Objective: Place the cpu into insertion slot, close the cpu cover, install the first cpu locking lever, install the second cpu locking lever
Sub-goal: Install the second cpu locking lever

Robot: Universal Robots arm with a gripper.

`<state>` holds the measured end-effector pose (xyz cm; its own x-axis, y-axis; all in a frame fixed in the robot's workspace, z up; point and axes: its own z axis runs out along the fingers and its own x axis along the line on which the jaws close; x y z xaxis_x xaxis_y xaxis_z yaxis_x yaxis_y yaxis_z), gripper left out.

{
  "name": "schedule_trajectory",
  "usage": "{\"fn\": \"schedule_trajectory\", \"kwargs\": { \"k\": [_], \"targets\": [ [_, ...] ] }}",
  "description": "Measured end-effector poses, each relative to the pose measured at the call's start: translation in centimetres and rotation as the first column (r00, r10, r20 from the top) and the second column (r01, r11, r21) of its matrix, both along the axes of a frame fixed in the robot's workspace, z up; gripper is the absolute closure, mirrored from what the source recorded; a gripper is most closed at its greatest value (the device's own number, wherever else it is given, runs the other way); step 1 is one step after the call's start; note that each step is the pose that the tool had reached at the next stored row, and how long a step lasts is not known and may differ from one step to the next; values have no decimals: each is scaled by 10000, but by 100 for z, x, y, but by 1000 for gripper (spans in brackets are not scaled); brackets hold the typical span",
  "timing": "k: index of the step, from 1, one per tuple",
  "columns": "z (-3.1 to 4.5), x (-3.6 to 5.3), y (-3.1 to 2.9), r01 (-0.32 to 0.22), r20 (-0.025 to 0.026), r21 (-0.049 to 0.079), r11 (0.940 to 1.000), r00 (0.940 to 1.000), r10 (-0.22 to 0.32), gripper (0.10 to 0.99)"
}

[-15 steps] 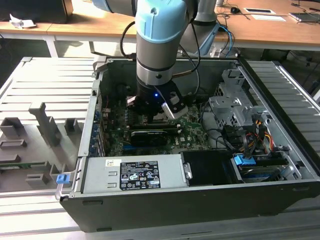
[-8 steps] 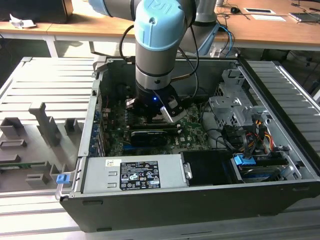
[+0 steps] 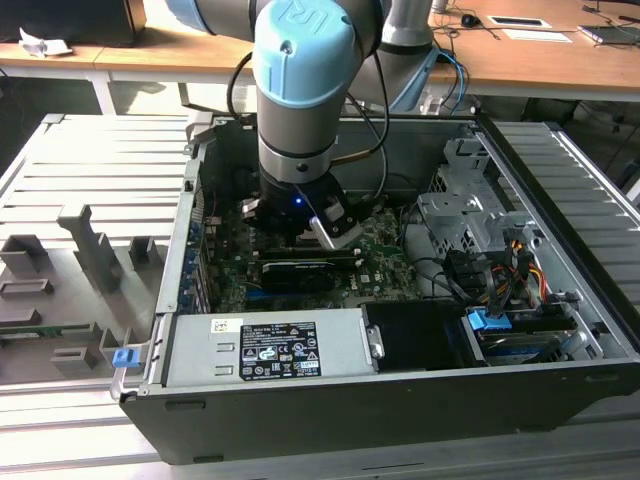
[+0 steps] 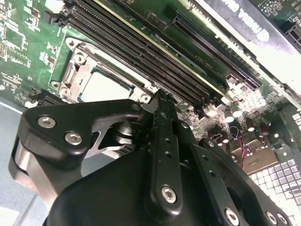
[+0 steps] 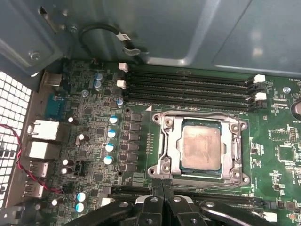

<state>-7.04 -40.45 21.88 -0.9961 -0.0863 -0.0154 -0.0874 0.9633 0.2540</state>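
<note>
The cpu (image 5: 201,149) lies flat in the insertion slot (image 5: 240,176), its dull metal face up. Around it the cpu cover (image 5: 169,141), a silver frame, lies down flat. My gripper (image 5: 162,186) is shut, and its black fingertips meet right at the socket's edge, beside a thin metal lever rod (image 5: 207,187) that runs along that edge. In the second wrist view the gripper (image 4: 160,96) points at the same socket, where the cpu (image 4: 101,87) and cover (image 4: 75,70) show past the fingers. In the exterior view the arm's wrist (image 3: 295,120) stands over the motherboard (image 3: 385,255) inside the open case.
Long black memory slots (image 5: 188,89) run along the socket's far side. A black expansion card (image 3: 300,272), the power supply (image 3: 270,345), a drive cage (image 3: 470,215) and cables (image 3: 510,270) crowd the case. The case wall (image 5: 164,28) rises behind the board.
</note>
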Motion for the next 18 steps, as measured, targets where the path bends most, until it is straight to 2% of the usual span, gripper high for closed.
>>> {"fn": "schedule_trajectory", "kwargs": {
  "k": [1,4,7,12,15,18],
  "targets": [
    [-2,-14,-12,1,0,62,10000,10000,-1,980],
    [-10,-70,-61,-3,0,354,9994,10000,3,980],
    [-30,-77,-89,-1,0,513,9987,10000,1,980],
    [-146,-83,-108,0,0,599,9982,10000,0,980],
    [-168,-88,-117,-1,1,730,9973,10000,1,980],
    [-185,-88,-117,0,2,785,9969,10000,0,980]
  ]
}}
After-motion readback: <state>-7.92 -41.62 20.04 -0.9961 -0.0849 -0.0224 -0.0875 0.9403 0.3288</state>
